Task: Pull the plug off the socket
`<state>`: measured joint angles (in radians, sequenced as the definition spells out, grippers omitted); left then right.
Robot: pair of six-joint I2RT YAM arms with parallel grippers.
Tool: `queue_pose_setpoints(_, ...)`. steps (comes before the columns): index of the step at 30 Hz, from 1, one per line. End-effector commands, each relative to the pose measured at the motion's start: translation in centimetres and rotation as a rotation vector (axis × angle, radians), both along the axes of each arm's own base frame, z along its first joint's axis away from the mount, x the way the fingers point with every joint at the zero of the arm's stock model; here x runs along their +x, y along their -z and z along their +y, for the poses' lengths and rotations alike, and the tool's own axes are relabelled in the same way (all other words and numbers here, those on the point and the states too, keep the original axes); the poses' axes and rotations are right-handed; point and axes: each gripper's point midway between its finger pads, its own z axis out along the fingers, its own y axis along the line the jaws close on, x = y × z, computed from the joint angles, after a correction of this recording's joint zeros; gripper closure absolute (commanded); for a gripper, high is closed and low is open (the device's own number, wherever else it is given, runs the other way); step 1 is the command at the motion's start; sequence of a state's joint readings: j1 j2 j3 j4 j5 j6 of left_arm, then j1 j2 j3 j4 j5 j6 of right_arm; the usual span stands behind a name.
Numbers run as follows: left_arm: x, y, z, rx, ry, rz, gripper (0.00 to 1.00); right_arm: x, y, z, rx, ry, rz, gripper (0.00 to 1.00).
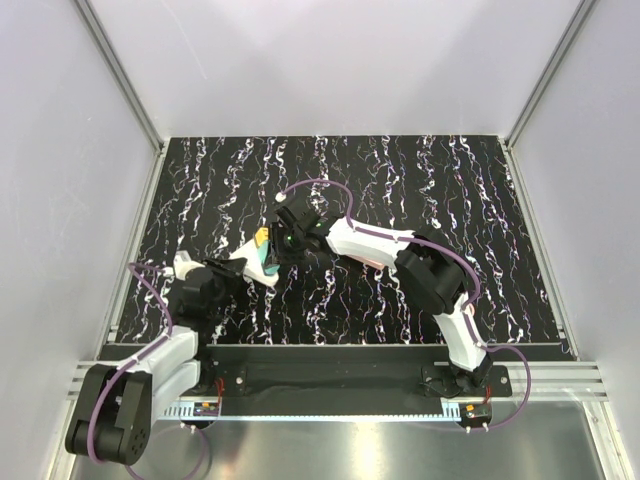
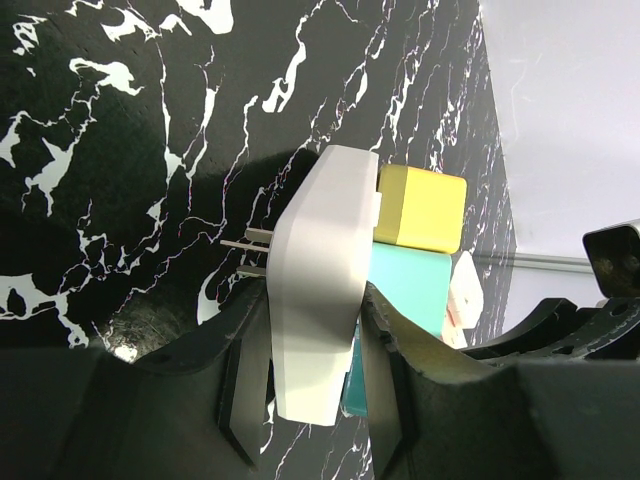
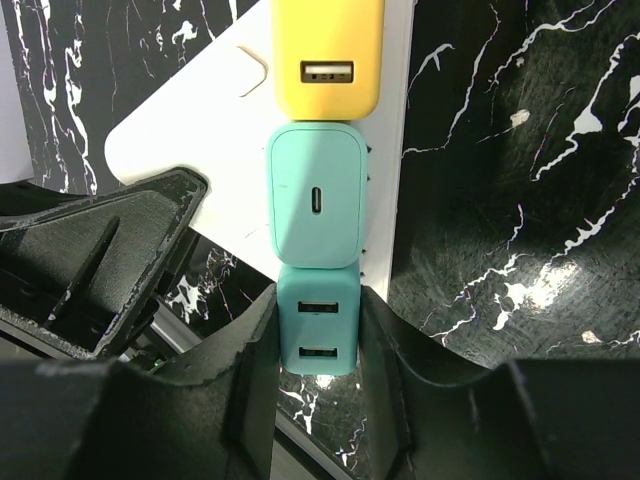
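Note:
The white rounded socket (image 2: 320, 270) is held off the table between my left gripper's (image 2: 315, 400) shut fingers, its metal prongs pointing left. Three plugs sit in a row on its face: a yellow one (image 3: 325, 55), a light teal one (image 3: 317, 195) and a darker teal two-port plug (image 3: 315, 335). My right gripper (image 3: 315, 370) is shut on the two-port teal plug, which still lies against the socket's face (image 3: 200, 120). In the top view both grippers meet at the socket (image 1: 250, 270) left of the table's middle.
The black marbled table (image 1: 450, 220) lies under both arms, with white walls on three sides. My left gripper's fingers (image 3: 90, 260) show just left of the plugs in the right wrist view. A metal rail (image 1: 340, 385) runs along the near edge.

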<state>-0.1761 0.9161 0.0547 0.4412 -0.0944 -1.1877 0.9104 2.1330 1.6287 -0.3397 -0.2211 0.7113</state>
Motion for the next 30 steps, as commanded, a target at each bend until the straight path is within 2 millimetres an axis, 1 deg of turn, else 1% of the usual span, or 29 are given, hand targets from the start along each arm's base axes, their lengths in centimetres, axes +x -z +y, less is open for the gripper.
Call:
queue_pose_setpoints(1, -0.7, 1.5, 0.9, 0.033, -0.038, 0.064, 1.00, 1.2, -1.0, 1.0, 0.040, 0.026, -0.024, 0.81)
queue_pose_setpoints(2, -0.8, 1.7, 1.0, 0.036, -0.044, 0.071, 1.00, 1.3, -0.9, 0.9, 0.039, 0.029, -0.023, 0.91)
queue_pose_setpoints(4, -0.9, 1.8, 1.4, 0.042, -0.067, 0.077, 1.00, 1.4, -0.9, 0.8, 0.035, 0.052, -0.017, 1.00)
queue_pose_setpoints(11, -1.1, 1.6, 2.3, 0.080, -0.097, 0.055, 1.00, 2.1, -1.5, -0.3, 0.000, 0.117, -0.047, 1.00)
queue_pose_setpoints(15, -1.2, 1.7, 2.6, 0.112, -0.099, 0.059, 1.00, 2.0, -1.6, -0.1, -0.004, 0.104, -0.038, 1.00)
queue_pose_setpoints(19, -1.0, 1.7, 2.4, 0.119, -0.081, 0.064, 1.00, 1.8, -1.4, 0.4, 0.003, 0.075, -0.024, 1.00)
queue_pose_setpoints(22, -1.1, 2.0, 2.4, 0.142, -0.077, 0.097, 1.00, 1.7, -1.5, 0.7, -0.013, 0.049, -0.048, 1.00)
queue_pose_setpoints(27, -1.0, 1.9, 2.4, 0.168, -0.067, 0.104, 1.00, 2.2, -1.7, 0.1, -0.056, 0.053, -0.087, 1.00)
queue_pose_setpoints(30, -1.0, 1.8, 2.5, 0.185, -0.062, 0.102, 1.00, 2.1, -1.7, -0.1, -0.054, 0.055, -0.079, 1.00)
